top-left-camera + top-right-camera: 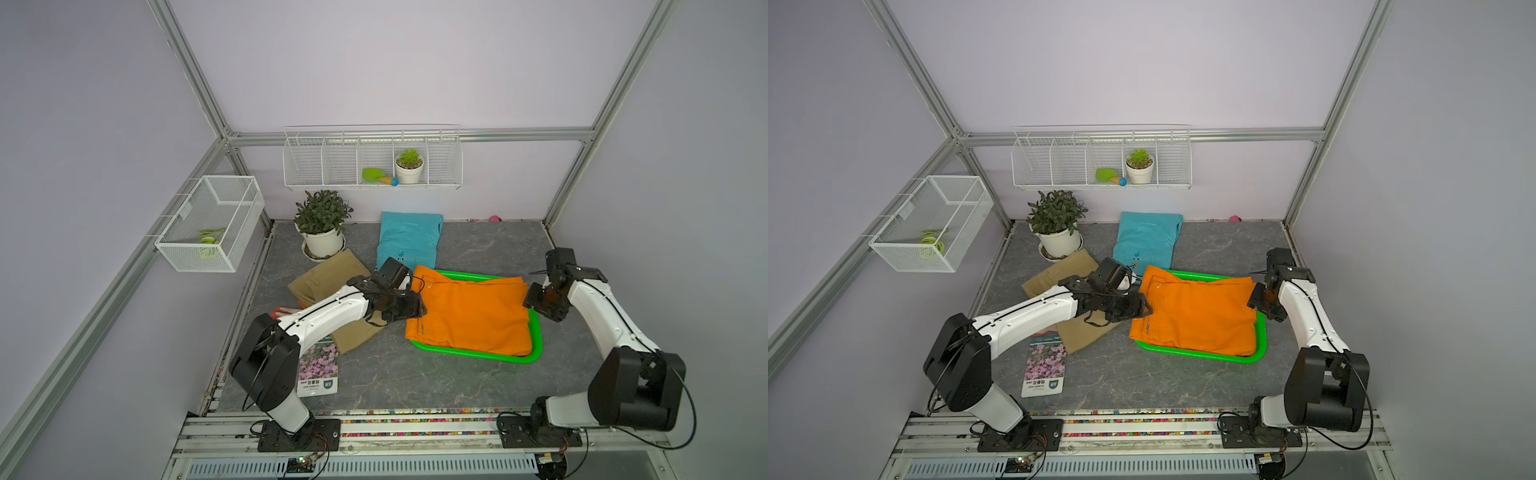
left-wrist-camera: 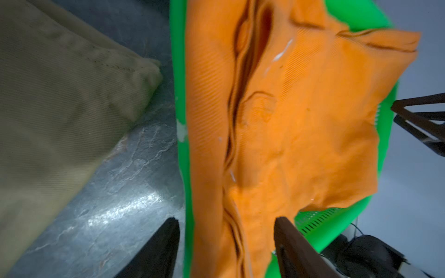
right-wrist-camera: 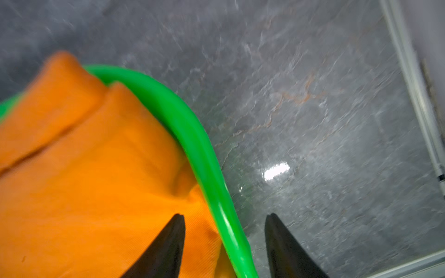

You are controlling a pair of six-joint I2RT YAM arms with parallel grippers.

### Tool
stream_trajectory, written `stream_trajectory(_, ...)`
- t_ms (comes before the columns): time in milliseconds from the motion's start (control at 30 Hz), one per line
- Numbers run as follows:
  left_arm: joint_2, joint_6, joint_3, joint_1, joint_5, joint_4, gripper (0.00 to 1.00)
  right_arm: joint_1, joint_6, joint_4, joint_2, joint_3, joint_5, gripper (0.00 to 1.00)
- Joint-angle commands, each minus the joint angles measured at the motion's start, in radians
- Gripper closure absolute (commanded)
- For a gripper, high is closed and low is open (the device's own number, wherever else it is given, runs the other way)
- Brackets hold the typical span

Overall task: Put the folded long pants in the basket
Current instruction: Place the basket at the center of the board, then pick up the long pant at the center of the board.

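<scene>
Khaki pants point(image 1: 328, 278): folded on the counter point(image 1: 415, 382), left of centre, partly under my left arm and outside the basket.
Left tool point(image 1: 419, 309): jaws wide, gripping nothing. It hangs at the left edge of the orange pants. In the left wrist view this tool point(image 2: 227, 223) has the orange cloth lying loose below the gap between its fingers.
Turquoise pants point(image 1: 409, 241): folded flat at upper centre, just behind the basket, not in it.
Orange pants point(image 1: 469, 316): in the basket, right of centre, covering nearly all of it.
Basket point(image 1: 478, 356): green, on the counter, with only its rim showing around the orange cloth.
Right tool point(image 1: 532, 297): jaws wide, gripping nothing, at the basket's right rim. In the right wrist view this tool point(image 3: 225, 216) has the rim running below the gap between its fingers.
</scene>
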Motion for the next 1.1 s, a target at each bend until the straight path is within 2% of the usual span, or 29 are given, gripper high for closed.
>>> stream_trajectory(0, -0.106, 0.065, 0.079, 0.067, -0.022, -0.117, 0.32, 0.002, 0.085, -0.04, -0.072, 0.059, 0.039, 0.4)
stream_trajectory(67, -0.173, 0.078, 0.066, 0.137, 0.003, -0.144, 0.32, 0.023, 0.098, -0.032, -0.141, 0.071, -0.005, 0.41)
stream_trajectory(133, -0.235, 0.092, 0.048, 0.213, -0.035, -0.191, 0.32, 0.097, 0.168, 0.003, -0.211, 0.071, -0.06, 0.43)
stream_trajectory(200, -0.295, 0.118, 0.004, 0.307, -0.055, -0.218, 0.32, 0.23, 0.289, 0.064, -0.273, 0.054, -0.093, 0.46)
stream_trajectory(300, -0.364, 0.157, -0.074, 0.486, 0.003, -0.242, 0.32, 0.53, 0.521, 0.199, -0.326, -0.008, -0.004, 0.48)
stream_trajectory(367, -0.395, 0.189, -0.104, 0.614, 0.02, -0.275, 0.33, 0.746, 0.65, 0.302, -0.301, -0.037, 0.099, 0.49)
stream_trajectory(433, -0.409, 0.217, -0.118, 0.698, 0.009, -0.297, 0.33, 0.92, 0.742, 0.39, -0.228, -0.042, 0.159, 0.49)
stream_trajectory(567, -0.415, 0.249, -0.145, 0.784, -0.014, -0.297, 0.34, 1.17, 0.84, 0.455, -0.022, 0.057, 0.288, 0.47)
stream_trajectory(633, -0.416, 0.247, -0.156, 0.791, -0.036, -0.286, 0.34, 1.245, 0.867, 0.473, 0.076, 0.12, 0.324, 0.47)
stream_trajectory(767, -0.428, 0.244, -0.2, 0.796, -0.079, -0.25, 0.34, 1.311, 0.972, 0.596, 0.248, 0.174, 0.273, 0.46)
stream_trajectory(833, -0.441, 0.243, -0.224, 0.797, -0.089, -0.24, 0.34, 1.335, 0.949, 0.665, 0.328, 0.21, 0.269, 0.46)
stream_trajectory(933, -0.468, 0.247, -0.26, 0.797, -0.096, -0.23, 0.34, 1.33, 1.014, 0.466, 0.479, 0.387, 0.256, 0.46)
stream_trajectory(1067, -0.495, 0.249, -0.263, 0.797, -0.092, -0.227, 0.34, 1.307, 1.015, 0.474, 0.568, 0.437, 0.272, 0.46)
